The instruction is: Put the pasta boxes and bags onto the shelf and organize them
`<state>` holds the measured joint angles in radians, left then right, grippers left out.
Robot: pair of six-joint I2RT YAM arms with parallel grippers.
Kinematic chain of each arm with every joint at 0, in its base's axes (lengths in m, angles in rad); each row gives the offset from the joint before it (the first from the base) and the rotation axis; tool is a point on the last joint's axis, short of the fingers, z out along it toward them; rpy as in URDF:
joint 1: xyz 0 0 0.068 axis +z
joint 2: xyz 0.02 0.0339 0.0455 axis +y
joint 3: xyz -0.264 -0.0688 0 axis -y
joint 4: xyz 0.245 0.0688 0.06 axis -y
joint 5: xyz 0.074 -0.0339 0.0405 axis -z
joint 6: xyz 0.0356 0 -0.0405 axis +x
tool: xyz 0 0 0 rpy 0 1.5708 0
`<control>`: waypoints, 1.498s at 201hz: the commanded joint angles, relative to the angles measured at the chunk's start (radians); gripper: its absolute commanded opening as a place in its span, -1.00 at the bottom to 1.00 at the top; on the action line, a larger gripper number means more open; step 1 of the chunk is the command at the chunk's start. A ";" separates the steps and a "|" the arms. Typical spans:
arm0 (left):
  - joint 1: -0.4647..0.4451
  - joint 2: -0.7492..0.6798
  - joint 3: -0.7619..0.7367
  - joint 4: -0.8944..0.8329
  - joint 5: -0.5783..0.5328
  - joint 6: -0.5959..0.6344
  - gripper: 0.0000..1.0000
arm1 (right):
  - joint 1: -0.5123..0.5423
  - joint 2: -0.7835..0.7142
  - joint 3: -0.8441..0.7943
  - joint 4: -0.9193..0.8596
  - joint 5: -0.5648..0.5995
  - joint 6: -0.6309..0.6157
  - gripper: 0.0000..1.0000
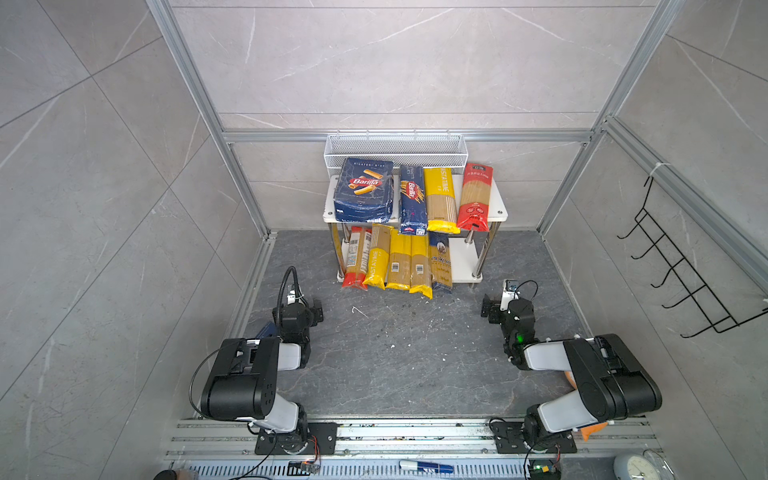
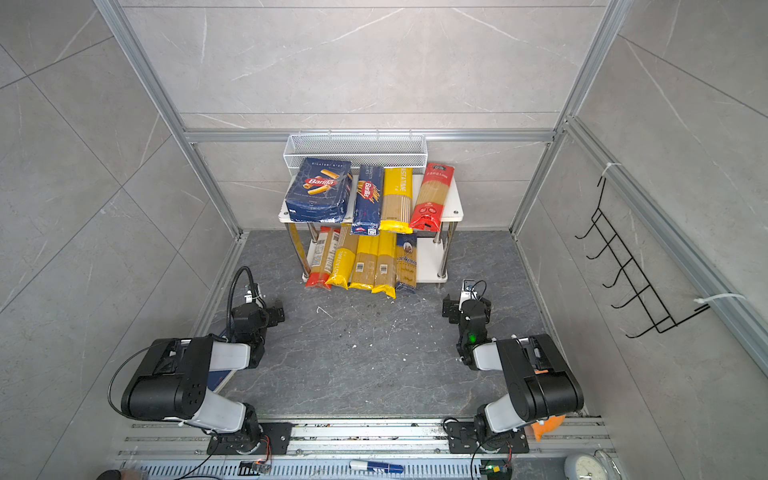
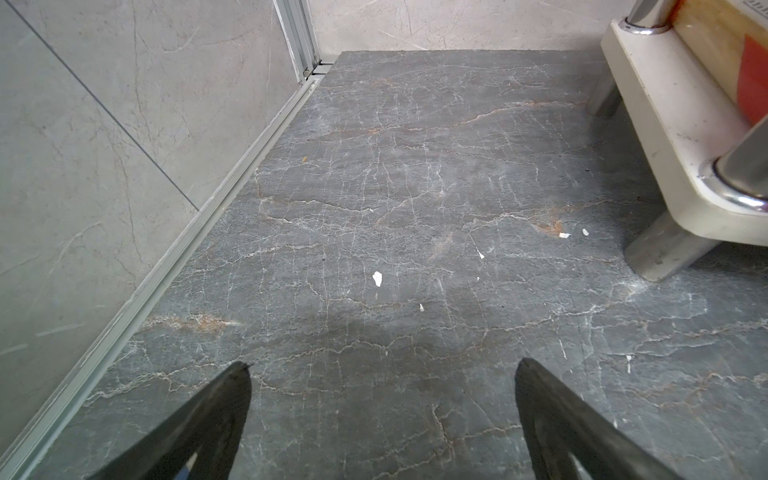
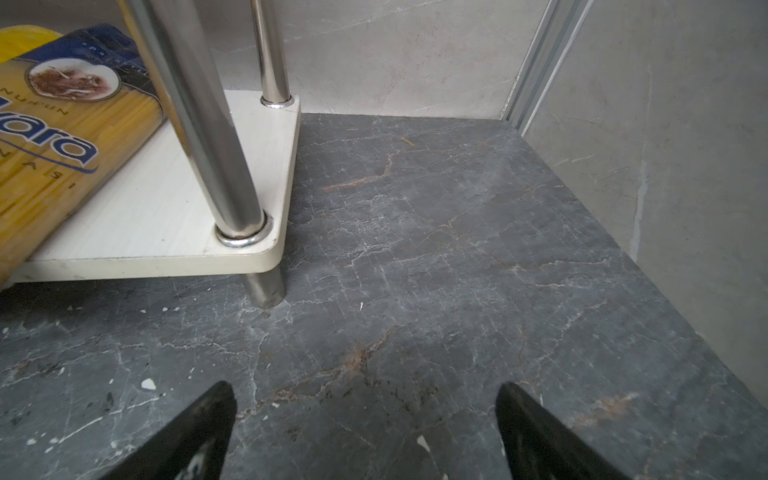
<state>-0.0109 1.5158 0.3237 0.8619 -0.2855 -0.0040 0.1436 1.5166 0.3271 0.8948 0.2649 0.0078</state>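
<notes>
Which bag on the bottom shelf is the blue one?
The short blue bag at the row's right end, seen from above; beside it lie three yellow bags and one red bag.

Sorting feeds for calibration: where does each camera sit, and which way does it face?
Top views: high overhead, looking down at the shelf; left arm and right arm show.
Left wrist: low over floor, facing back wall; open left gripper.
Right wrist: low, facing back wall, the ankara bag at the left edge; open right gripper.
Shared: both wrist views catch the shelf's lower board.
</notes>
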 commanded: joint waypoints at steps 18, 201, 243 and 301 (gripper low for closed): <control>0.005 -0.011 0.018 0.032 0.008 -0.022 1.00 | -0.001 0.002 0.019 0.012 -0.004 0.014 0.98; 0.048 -0.014 0.040 -0.020 0.184 -0.004 1.00 | -0.037 -0.003 0.018 0.006 -0.306 -0.060 0.99; 0.047 -0.016 0.038 -0.020 0.184 -0.005 1.00 | -0.038 -0.003 0.016 0.007 -0.305 -0.059 0.98; 0.047 -0.016 0.038 -0.018 0.184 -0.004 1.00 | -0.038 -0.003 0.016 0.007 -0.308 -0.059 0.98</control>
<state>0.0288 1.5158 0.3405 0.8143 -0.1196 -0.0040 0.1097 1.5166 0.3275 0.8948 -0.0280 -0.0391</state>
